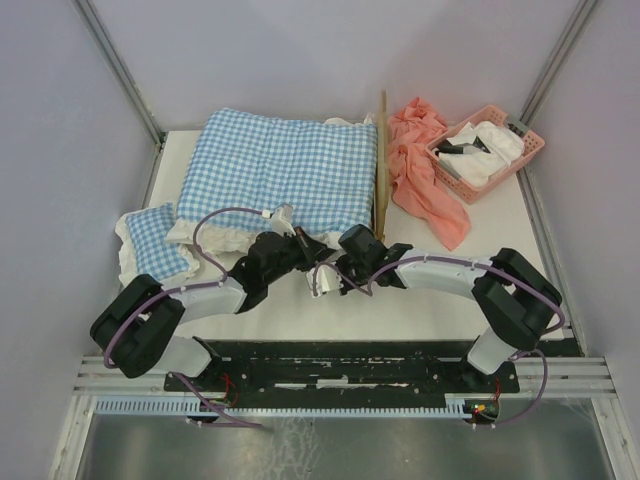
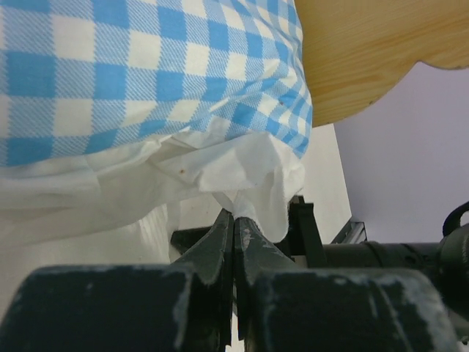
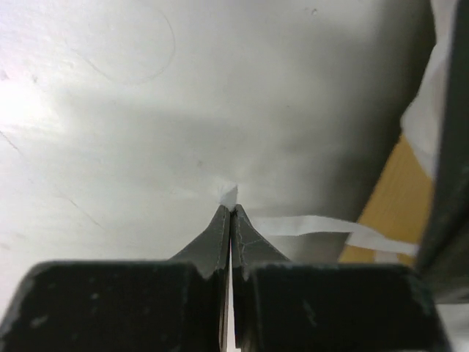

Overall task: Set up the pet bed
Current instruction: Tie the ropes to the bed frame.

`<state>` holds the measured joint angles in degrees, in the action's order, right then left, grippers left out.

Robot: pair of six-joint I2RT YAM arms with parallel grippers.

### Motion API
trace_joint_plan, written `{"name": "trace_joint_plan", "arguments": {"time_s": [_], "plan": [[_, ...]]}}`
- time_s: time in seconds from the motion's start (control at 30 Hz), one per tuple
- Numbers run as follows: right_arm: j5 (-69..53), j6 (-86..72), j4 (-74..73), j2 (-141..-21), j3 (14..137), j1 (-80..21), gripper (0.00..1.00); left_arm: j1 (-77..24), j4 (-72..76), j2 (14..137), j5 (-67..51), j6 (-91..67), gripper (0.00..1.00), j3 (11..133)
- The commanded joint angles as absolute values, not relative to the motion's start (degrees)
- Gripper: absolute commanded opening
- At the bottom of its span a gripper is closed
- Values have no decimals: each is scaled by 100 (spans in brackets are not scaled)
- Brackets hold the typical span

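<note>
- The table [image 1: 300, 310] is a plain white surface, scuffed and faintly scratched where the right wrist camera looks down on it.
- Pale grey-lilac walls [image 1: 300, 50] close it in on the left, far and right sides, with metal struts [image 1: 120, 70] running up the corners.
- At the near edge, both arm bases are bolted to a black plate [image 1: 340, 365] on metal rails.
- One pet bed [image 1: 381, 170] stands at the far middle of the table. Only its light-wood headboard shows, upright and edge-on, along the right side of the cushion.
- One large checked cushion [image 1: 275, 165] lies over the rest of the bed, its white frill [image 1: 285, 215] hanging at the near edge.
- One small checked pillow [image 1: 150, 240] sits at the left edge of the table, just beside the cushion's near-left corner.
- One salmon-pink cloth [image 1: 425, 180] lies crumpled right of the headboard.
- One pink basket [image 1: 487, 150] is in the far-right corner, holding white cloth and some dark items I cannot count.
- Two arms reach in and meet near the cushion's near-right corner.
- The left gripper [image 2: 234, 220] has its fingers pressed together, pinching the frill.
- The right gripper [image 3: 230, 209] has its fingers pressed together just above the table. A small white scrap [image 3: 229, 194] shows at the tips, and I cannot tell if it is gripped.
</note>
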<state>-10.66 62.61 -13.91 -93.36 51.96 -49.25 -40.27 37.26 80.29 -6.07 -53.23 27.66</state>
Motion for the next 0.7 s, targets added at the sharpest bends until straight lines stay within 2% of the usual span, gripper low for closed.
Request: {"name": "trace_joint_plan", "arguments": {"time_s": [0.0, 0.3, 0.67], "plan": [[-907, 4004, -609, -9235, 5028, -4878, 2, -4033, 3869, 7726, -461, -4963, 3, 2624], [-325, 1970, -349, -8765, 4722, -4764, 2, -4043, 3747, 7649, -326, -4755, 3, 2290], [-106, 1769, -467, -8403, 4793, -4594, 2, -4116, 4008, 7839, -429, -4747, 3, 2227]]}}
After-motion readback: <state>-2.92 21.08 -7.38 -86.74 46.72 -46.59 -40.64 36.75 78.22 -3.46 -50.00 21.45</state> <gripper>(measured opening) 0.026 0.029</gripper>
